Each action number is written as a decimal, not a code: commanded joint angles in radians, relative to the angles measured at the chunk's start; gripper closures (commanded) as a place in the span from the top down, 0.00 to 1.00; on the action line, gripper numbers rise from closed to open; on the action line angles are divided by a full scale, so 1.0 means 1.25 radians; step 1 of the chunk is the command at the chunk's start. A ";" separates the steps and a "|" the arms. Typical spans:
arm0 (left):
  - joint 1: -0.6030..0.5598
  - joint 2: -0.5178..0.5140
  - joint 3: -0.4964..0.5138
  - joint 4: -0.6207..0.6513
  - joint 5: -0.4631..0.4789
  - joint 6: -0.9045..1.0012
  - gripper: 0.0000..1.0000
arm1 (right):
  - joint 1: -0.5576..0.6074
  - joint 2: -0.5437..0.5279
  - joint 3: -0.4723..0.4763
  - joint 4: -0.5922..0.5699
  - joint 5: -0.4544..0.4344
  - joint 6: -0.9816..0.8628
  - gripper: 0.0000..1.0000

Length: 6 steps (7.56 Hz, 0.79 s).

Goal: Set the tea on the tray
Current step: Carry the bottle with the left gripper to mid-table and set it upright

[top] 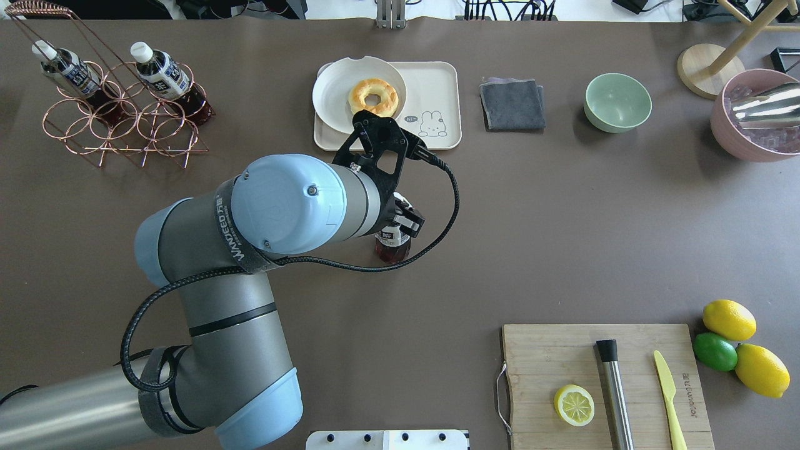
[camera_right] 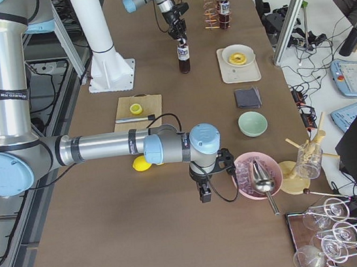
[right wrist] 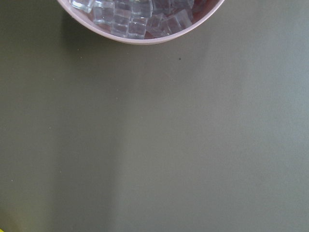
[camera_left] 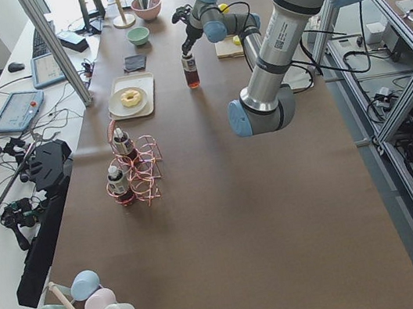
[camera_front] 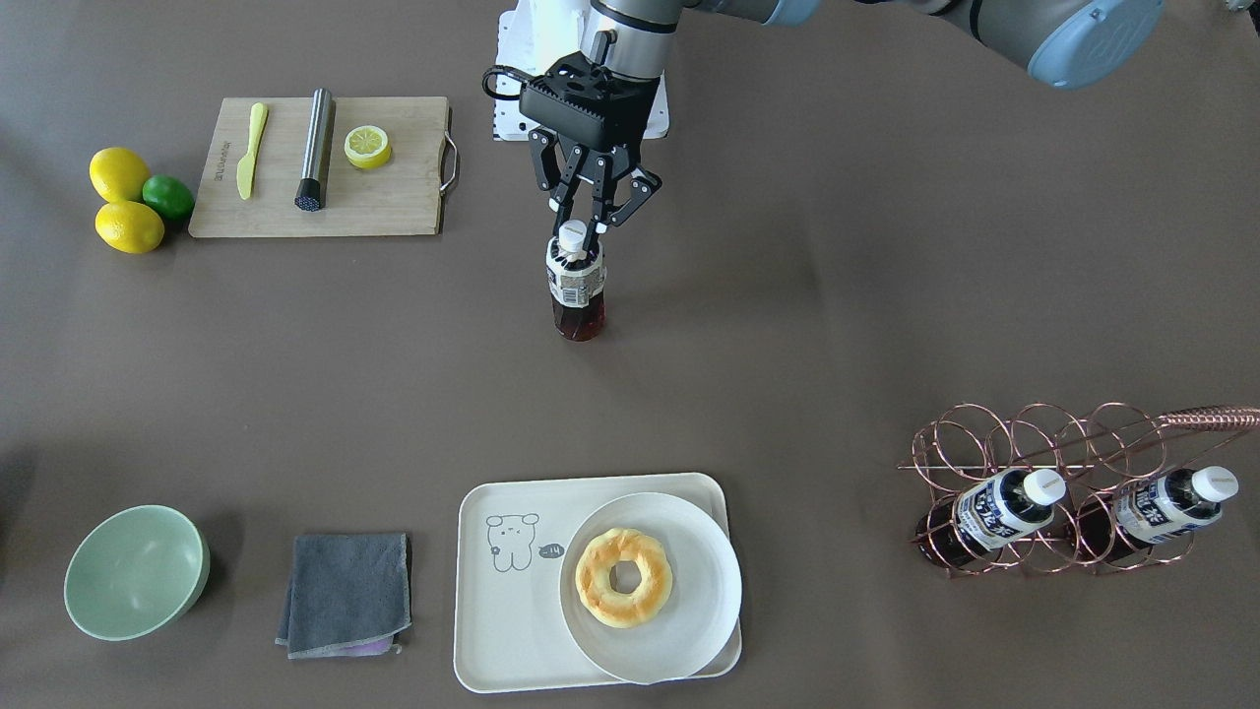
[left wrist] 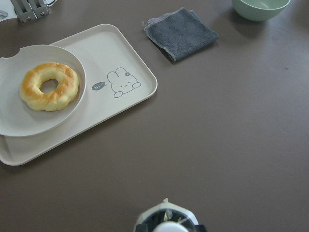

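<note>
Brown tea [camera_front: 578,286] in a clear bottle, and my left tool [camera_front: 580,250] is pinching it at the neck.

I am watching the bottle standing upright at mid-table, well apart from the tray [camera_front: 492,620], with the left tool's fingers pressing in from both sides just under the white cap; its base is touching the table. The tray is lying near the table edge far from the robot, carrying a round plate [camera_front: 694,611] with a doughnut [camera_front: 623,576] and showing its small drawing beside that. 2 alike bottles [camera_front: 1004,510] are resting in the copper wire rack [camera_front: 1034,438]. My right tool [camera_right: 204,192] is hanging just beside the pink bowl [camera_right: 258,179] of ice, and it is spread.
</note>
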 commanded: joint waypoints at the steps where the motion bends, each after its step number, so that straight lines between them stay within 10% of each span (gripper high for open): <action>1: 0.000 0.003 -0.002 0.000 0.001 0.000 0.85 | 0.000 0.000 0.000 0.000 0.000 0.000 1.00; 6: -0.086 0.113 -0.161 0.009 -0.073 -0.004 0.97 | 0.000 0.001 0.002 0.000 0.024 0.001 1.00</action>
